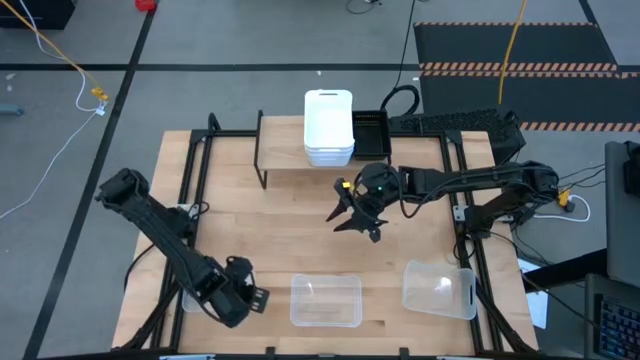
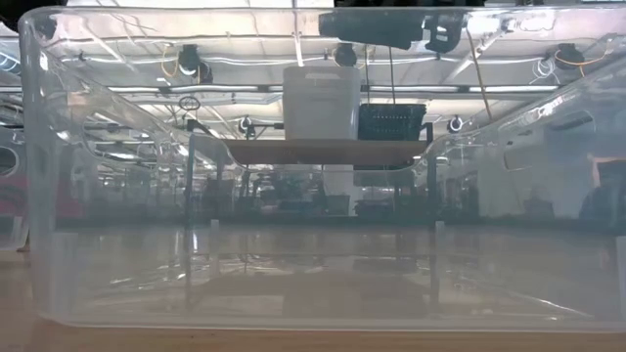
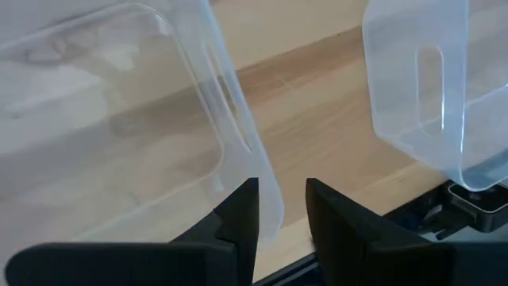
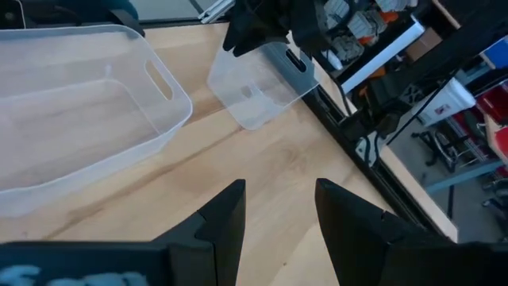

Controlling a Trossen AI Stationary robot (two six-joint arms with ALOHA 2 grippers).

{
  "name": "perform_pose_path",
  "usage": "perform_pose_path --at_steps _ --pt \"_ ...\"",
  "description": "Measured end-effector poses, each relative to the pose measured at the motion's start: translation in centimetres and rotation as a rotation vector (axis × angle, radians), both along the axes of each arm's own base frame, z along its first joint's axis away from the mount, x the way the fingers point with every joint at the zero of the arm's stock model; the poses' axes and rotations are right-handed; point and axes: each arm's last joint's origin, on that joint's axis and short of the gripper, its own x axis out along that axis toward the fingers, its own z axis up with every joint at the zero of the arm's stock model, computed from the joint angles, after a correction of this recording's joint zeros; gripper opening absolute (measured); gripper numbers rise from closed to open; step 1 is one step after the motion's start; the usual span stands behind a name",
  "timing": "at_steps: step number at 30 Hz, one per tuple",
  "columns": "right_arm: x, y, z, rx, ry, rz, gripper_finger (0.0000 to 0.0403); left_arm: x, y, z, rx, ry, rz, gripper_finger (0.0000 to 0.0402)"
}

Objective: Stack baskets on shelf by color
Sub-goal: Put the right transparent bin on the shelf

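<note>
A stack of white baskets [image 1: 328,128] and the black slatted baskets [image 1: 371,132] stand on the wooden shelf [image 1: 290,165] at the far side. One clear basket [image 1: 325,300] rests on its base at the near edge. A second [image 1: 440,290] sits tilted near the right corner, and a third [image 4: 254,87] lies under the left arm. My left gripper [image 1: 255,297] is open, low and just left of the middle clear basket [image 3: 119,119], whose corner shows between its fingers. My right gripper [image 1: 356,215] is open and empty above the table, in front of the shelf.
Black metal rails [image 1: 465,200] run along the table's left and right sides. Bare wood [image 1: 270,230] lies between the shelf and the clear baskets. The low view looks straight through a clear basket [image 2: 313,196] to the shelf [image 2: 328,149] behind it.
</note>
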Motion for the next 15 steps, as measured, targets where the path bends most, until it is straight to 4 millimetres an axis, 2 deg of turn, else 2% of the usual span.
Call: perform_pose_path --at_steps 11,15 --pt "0.0 0.0 -0.3 0.067 0.055 -0.044 0.0146 -0.7 1.7 -0.1 0.118 0.109 -0.048 0.0106" --pt "-1.0 0.2 0.2 0.020 0.114 -0.185 0.0146 -0.3 2.7 -0.1 0.168 0.130 -0.121 0.0106"
